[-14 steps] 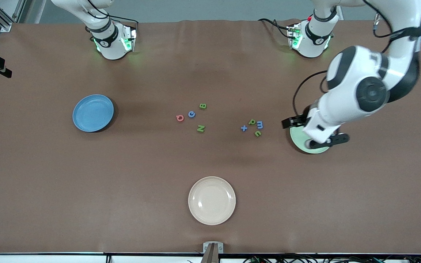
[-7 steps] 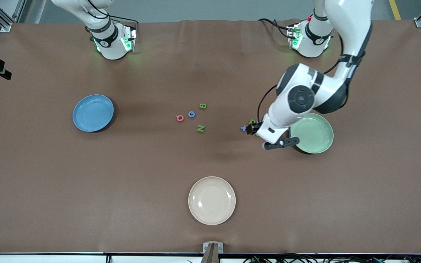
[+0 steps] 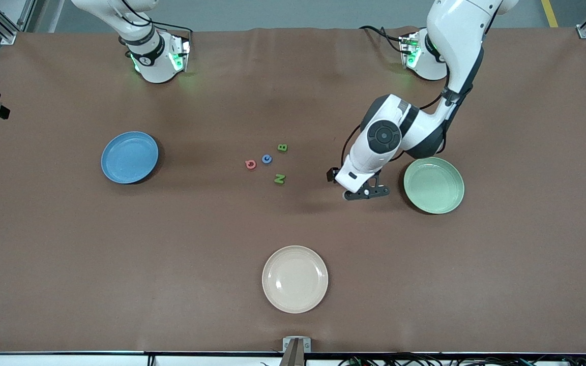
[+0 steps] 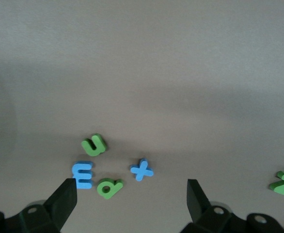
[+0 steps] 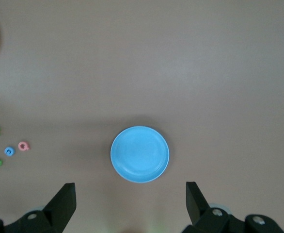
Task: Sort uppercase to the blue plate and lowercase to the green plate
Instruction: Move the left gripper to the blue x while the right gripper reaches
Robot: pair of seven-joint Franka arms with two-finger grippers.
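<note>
My left gripper [image 4: 130, 188] is open and empty, low over the lowercase pieces: green u [image 4: 93, 144], blue m [image 4: 82, 174], green p [image 4: 109, 188] and a blue plus [image 4: 142, 170]. In the front view the left hand [image 3: 361, 175] hides these pieces. The green plate [image 3: 434, 184] lies empty beside it, toward the left arm's end. The capitals Q [image 3: 251, 163], C [image 3: 267, 159], B [image 3: 282, 147] and N [image 3: 279, 178] lie mid-table. The blue plate [image 3: 129, 157] is empty. My right gripper [image 5: 130, 190] is open, waiting high over the blue plate [image 5: 140, 154].
A cream plate [image 3: 295, 279] lies empty near the table's front edge. The brown mat [image 3: 171, 229] covers the whole table. The green N [image 4: 283, 183] shows at the edge of the left wrist view.
My left arm has swung from over the green plate toward the table's middle and now sits over the lowercase pieces, uncovering the green plate. The right arm has moved slightly.
</note>
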